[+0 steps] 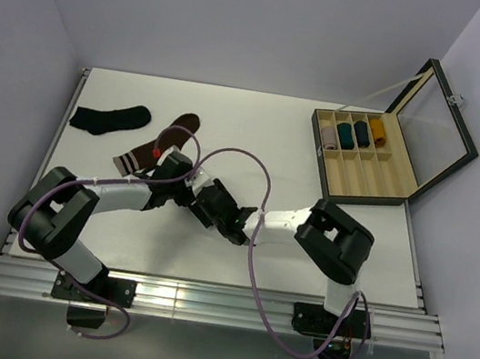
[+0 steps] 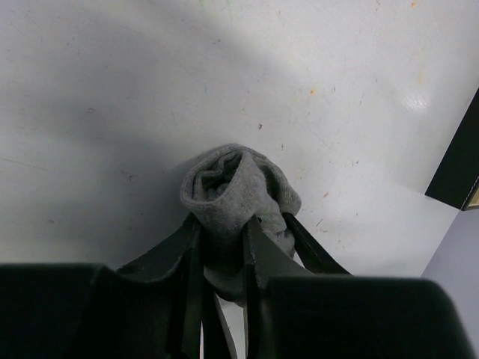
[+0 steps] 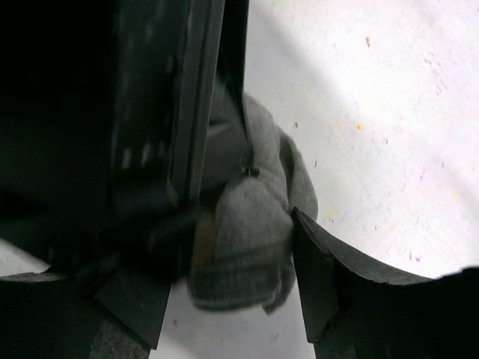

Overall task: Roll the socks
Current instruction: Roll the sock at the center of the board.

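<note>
- Grey sock [image 2: 232, 187]: rolled, well left of box [image 1: 363, 159]; from above, hidden under left arm [image 1: 141, 192].
- Left fingers [image 2: 254, 250]: clamped on it.
- Right fingers [image 3: 329, 277]: spread, flanking it.
- Black sock [image 1: 110, 118], brown sock [image 1: 157, 152]: farther left of box.

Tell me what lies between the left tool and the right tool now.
The rolled grey sock: the left tool pinches it, and the right tool stands open around it. Both wrist views show this; the top view hides it.

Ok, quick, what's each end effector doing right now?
Left end effector: closed on the rolled grey sock.
Right end effector: open, either side of that sock.
</note>
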`<act>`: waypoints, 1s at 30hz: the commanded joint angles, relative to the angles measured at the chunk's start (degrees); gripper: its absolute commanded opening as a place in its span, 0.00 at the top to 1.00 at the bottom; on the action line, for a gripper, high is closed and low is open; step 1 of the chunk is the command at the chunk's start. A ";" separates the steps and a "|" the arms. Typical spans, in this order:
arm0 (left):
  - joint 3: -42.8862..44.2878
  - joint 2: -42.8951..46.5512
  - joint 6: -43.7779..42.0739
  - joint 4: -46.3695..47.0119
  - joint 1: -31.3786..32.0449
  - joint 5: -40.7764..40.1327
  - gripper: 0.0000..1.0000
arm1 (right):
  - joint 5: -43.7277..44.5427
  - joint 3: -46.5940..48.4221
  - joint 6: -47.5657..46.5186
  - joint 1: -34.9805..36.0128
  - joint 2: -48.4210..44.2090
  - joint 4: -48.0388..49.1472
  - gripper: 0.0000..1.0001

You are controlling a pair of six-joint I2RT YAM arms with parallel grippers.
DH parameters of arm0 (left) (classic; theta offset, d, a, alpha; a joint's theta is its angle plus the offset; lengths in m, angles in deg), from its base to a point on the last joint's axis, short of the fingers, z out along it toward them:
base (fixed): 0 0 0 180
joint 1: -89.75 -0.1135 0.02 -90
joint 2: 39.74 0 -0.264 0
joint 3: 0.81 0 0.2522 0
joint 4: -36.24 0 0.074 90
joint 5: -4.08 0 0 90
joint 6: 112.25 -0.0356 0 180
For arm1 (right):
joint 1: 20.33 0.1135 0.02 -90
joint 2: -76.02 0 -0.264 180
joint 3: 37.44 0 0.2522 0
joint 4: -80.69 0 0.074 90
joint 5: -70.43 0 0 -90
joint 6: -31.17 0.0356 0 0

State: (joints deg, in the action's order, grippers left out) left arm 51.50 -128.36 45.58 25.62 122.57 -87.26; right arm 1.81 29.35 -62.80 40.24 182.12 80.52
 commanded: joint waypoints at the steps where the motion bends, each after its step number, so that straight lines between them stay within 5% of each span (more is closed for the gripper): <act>1: -0.40 -2.00 -4.02 -8.50 0.49 0.64 1.00 | 1.91 1.80 2.91 -1.16 5.07 -8.47 0.33; 5: 0.21 -2.35 -4.38 -8.32 0.49 0.82 1.00 | 0.33 3.04 3.79 -1.69 7.01 -10.94 0.49; 9: 0.57 -2.09 -4.46 -8.06 0.49 0.82 0.92 | -5.63 1.81 3.88 -3.53 4.91 -10.95 0.94; 10: 0.65 -1.56 -4.55 -7.97 0.49 0.82 0.89 | -7.13 1.20 5.36 -4.06 4.47 -11.03 0.99; 14: 0.04 0.46 -3.76 -6.92 0.32 -0.06 0.67 | -17.58 0.40 7.65 -7.13 2.62 -11.74 1.00; 19: -2.33 4.23 -2.01 -4.37 0.14 -1.29 0.29 | -35.31 1.80 11.60 -13.27 3.23 -14.36 1.00; 30: -7.69 7.67 2.65 2.75 -0.03 -2.52 0.26 | -60.91 6.64 21.54 -22.51 11.31 -16.40 1.00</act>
State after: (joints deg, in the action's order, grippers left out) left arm 45.40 -122.07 47.42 28.24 121.81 -91.17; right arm -51.76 37.42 -46.21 19.57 187.50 73.30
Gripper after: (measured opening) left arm 0.744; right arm 0.321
